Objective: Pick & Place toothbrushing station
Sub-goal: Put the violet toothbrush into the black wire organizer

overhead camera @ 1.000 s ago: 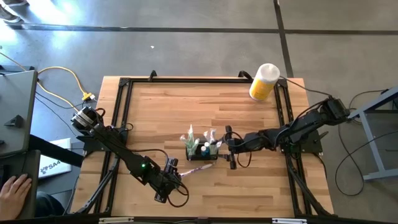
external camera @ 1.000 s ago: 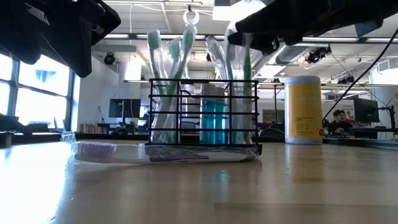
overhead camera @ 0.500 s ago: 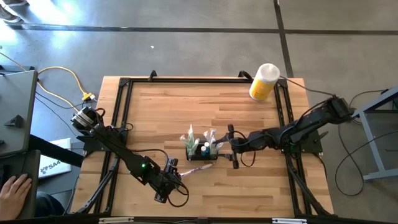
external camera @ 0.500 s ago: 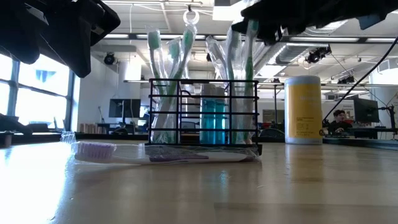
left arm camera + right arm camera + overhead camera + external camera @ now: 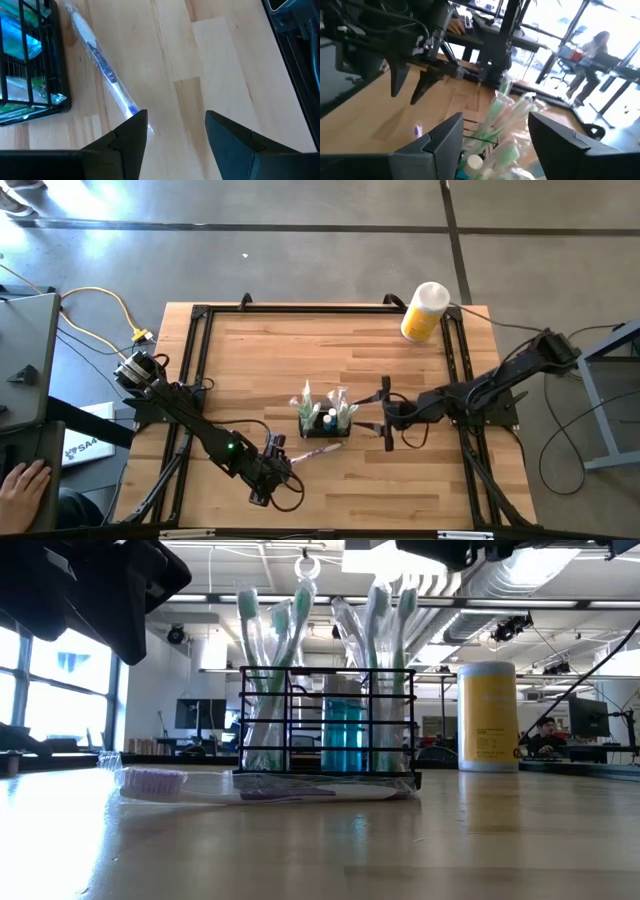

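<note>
At the far left edge of the high view, a person's hand (image 5: pixel 22 482) rests near a grey thing, off the tabletop (image 5: pixel 260 360). The left arm reaches over the near part of the wooden tabletop, and the left gripper (image 5: pixel 276 467) hangs low there. Its two dark fingers (image 5: pixel 131 134) stand apart with only bare wood between them, so it holds nothing. Just beside it lies a wrapped toothbrush (image 5: pixel 102 70) flat on the wood, with its purple bristle end (image 5: pixel 152 780) pointing away from the box. Next comes the black wire box (image 5: pixel 322 423), the toothbrushing station, sitting upright near the middle of the tabletop. The flat toothbrush lies along its near side, close against it. Inside the box stand tall wrapped toothbrushes (image 5: pixel 266 670) with green heads and a blue bottle (image 5: pixel 342 735). To the right of the box is the right gripper (image 5: pixel 385 414), raised above the tabletop and apart from the box. Its fingers (image 5: pixel 440 140) are spread wide and hold nothing, and it faces the toothbrush tops. Far back at the right corner stands a yellow bottle (image 5: pixel 423 313) with a white cap, well apart from the box.
</note>
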`<state>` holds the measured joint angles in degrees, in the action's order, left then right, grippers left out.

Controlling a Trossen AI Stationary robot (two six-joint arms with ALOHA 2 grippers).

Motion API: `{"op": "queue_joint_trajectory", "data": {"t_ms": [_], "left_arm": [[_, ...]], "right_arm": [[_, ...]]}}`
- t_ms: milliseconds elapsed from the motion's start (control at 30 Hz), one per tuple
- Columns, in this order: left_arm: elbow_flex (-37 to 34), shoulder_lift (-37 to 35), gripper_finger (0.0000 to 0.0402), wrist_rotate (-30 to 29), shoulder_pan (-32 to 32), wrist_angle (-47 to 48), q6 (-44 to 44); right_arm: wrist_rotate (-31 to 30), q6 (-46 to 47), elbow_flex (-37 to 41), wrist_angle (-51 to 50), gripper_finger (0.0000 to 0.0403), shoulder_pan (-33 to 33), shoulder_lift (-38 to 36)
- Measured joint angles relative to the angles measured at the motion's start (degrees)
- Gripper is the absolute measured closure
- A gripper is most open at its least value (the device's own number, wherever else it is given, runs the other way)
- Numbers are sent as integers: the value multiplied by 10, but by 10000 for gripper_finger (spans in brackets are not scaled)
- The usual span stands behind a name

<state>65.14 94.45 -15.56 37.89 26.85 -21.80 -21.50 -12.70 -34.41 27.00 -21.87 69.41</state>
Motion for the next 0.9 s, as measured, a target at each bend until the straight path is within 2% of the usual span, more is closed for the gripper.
{"op": "queue_joint_trajectory", "data": {"t_ms": [233, 433, 533, 733, 900], "left_arm": [[0, 0, 209, 4, 0, 1, -31], [0, 0, 209, 85, 0, 16, -82], [0, 0, 209, 106, 0, 43, -115], [0, -13, 209, 101, 5, 120, -170], [0, -46, 209, 49, 38, 153, -171]], "right_arm": [[-58, -50, -13, 0, 186, -35, -24], [-71, -71, -70, -67, 186, -67, -22], [-71, -69, -103, -104, 186, -76, -9], [-68, -70, -159, -168, 186, -88, 35], [-49, -71, -192, -185, 186, -90, 99]]}}
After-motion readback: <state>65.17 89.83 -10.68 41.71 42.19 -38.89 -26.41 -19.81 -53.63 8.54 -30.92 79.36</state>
